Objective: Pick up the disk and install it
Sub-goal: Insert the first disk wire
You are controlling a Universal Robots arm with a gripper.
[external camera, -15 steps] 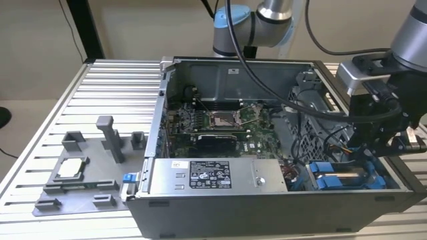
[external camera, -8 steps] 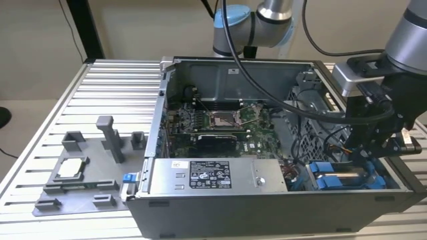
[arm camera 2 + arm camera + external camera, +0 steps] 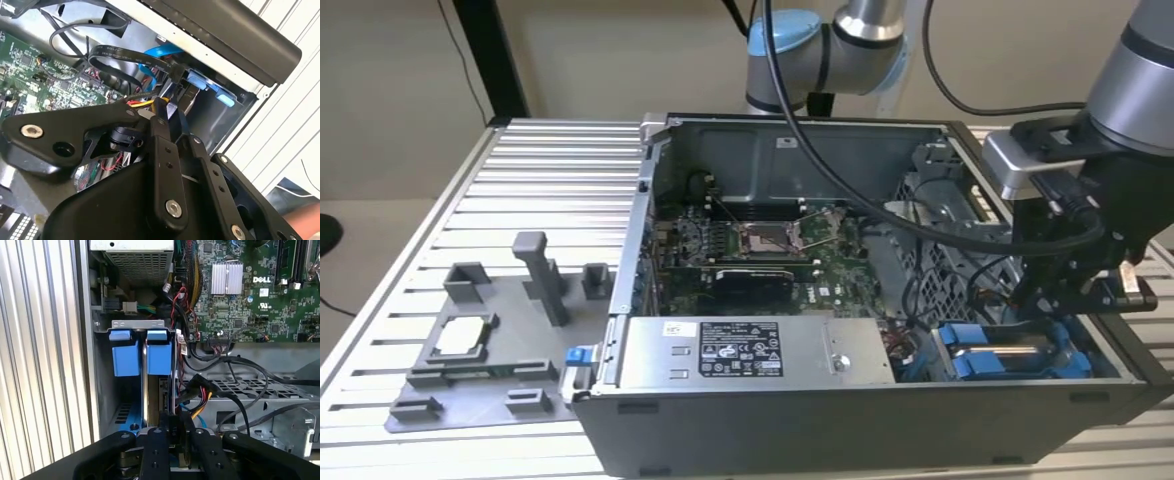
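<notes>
Disk [image 3: 1007, 351]: one, blue-railed, in case [image 3: 854, 425] bay; two fingers [image 3: 156, 450] narrow, clamped on it; two blue tabs [image 3: 124, 357].

- White label [image 3: 738, 350] on the grey box [image 3: 854, 350], at 6 o'clock from the processor socket [image 3: 765, 237] in the exterior view: dense black print, symbols and a bar code, too small to read.
- Small white sticker [image 3: 787, 143] on the computer case's [image 3: 854, 425] back wall, at 12 o'clock from the socket: unreadable.
- Short white word [image 3: 261, 279] printed on the circuit board [image 3: 235, 310], just beside the silver heat sink [image 3: 227, 278], in the first wrist view.
- Fine white lettering [image 3: 131, 54] along the flat black cable [image 3: 107, 62] in the second wrist view.
</notes>
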